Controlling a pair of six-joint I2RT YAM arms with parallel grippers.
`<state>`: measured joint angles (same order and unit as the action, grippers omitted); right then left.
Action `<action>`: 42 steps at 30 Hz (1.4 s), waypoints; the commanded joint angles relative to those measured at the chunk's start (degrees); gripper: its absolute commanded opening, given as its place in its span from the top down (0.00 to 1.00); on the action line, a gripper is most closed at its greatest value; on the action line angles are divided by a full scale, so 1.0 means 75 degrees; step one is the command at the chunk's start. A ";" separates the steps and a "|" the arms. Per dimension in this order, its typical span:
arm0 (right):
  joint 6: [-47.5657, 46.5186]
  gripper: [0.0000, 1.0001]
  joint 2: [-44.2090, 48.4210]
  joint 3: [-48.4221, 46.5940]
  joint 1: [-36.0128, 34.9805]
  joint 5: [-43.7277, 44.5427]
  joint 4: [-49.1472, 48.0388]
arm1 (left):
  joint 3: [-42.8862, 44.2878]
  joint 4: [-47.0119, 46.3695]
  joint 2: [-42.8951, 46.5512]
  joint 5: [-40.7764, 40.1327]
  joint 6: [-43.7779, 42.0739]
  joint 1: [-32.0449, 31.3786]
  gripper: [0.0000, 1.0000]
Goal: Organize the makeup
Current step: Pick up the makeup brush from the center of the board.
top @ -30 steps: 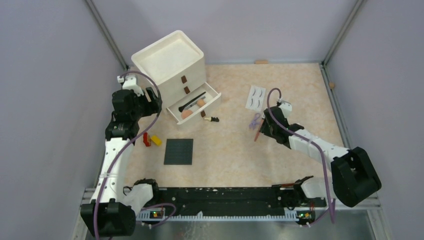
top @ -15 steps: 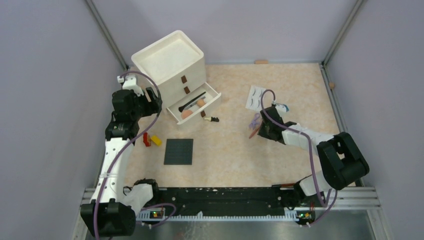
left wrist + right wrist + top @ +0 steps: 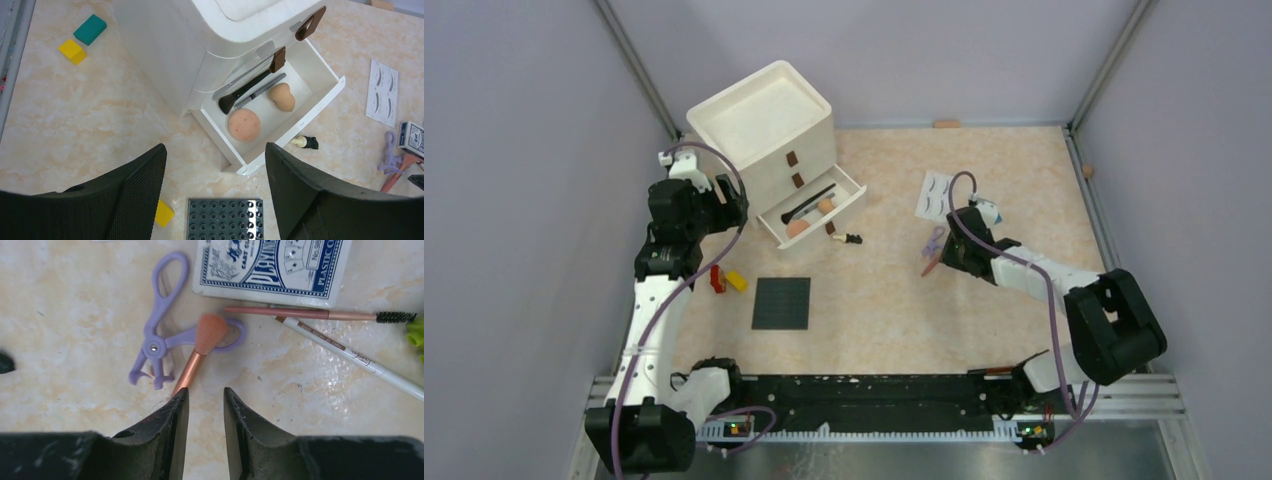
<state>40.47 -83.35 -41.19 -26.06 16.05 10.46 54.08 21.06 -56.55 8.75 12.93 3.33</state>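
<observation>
On the right half of the table (image 3: pixel 75 300), just nearer than the white eyelash card (image 3: pixel 934 195), the copper-handled brush (image 3: pixel 199 354) lies aslant. Its peach head rests on the purple eyelash curler (image 3: pixel 157 335), and its handle runs back to the right hand (image 3: pixel 205 392), passing under one fingertip (image 3: pixel 180 396) rather than in the gap. That hand's jaws stand narrowly apart over bare table and hold nothing. The left hand (image 3: pixel 215 150) hangs wide open and empty, far left beside the open drawer (image 3: pixel 320 95), so the right arm is nearer. A card box (image 3: pixel 270 265) and two pencils crowd the brush's right.
</observation>
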 commanded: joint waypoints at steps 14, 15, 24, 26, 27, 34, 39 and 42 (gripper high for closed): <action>0.0068 0.67 -0.0068 -0.0559 0.0175 0.0203 -0.0438 | 0.0054 -0.0253 -0.0019 0.0019 0.0025 0.0001 0.23; 0.0073 0.67 -0.0141 -0.0550 0.0173 0.0180 -0.0500 | 0.0057 -0.0253 -0.0024 0.0014 0.0023 0.0001 0.23; 0.0065 0.69 -0.0769 -0.0533 0.0232 0.0097 -0.0639 | 0.0054 -0.0246 -0.0047 0.0021 0.0022 0.0001 0.23; 0.0065 0.72 -0.0775 -0.0500 0.0240 0.0066 -0.0659 | 0.0054 -0.0253 -0.0042 0.0026 0.0022 0.0002 0.23; 0.0059 0.74 -0.0755 -0.0497 0.0241 0.0069 -0.0658 | 0.0054 -0.0253 -0.0041 0.0012 0.0022 -0.0005 0.23; -0.0305 0.86 0.0376 -0.0367 0.0240 0.0177 -0.0673 | 0.0054 -0.0252 -0.0041 0.0021 0.0022 0.0002 0.23; -0.1225 0.93 0.1958 0.0094 0.0239 -0.0486 -0.1583 | 0.0054 -0.0254 -0.0052 0.0018 0.0028 0.0011 0.23; -0.1832 0.98 0.2763 0.0765 0.0240 -0.2509 -0.3376 | 0.0054 -0.0256 -0.0047 0.0015 0.0022 0.0012 0.23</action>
<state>33.82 -69.54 -40.05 -24.93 12.49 1.02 54.08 21.06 -56.90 8.73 12.93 3.33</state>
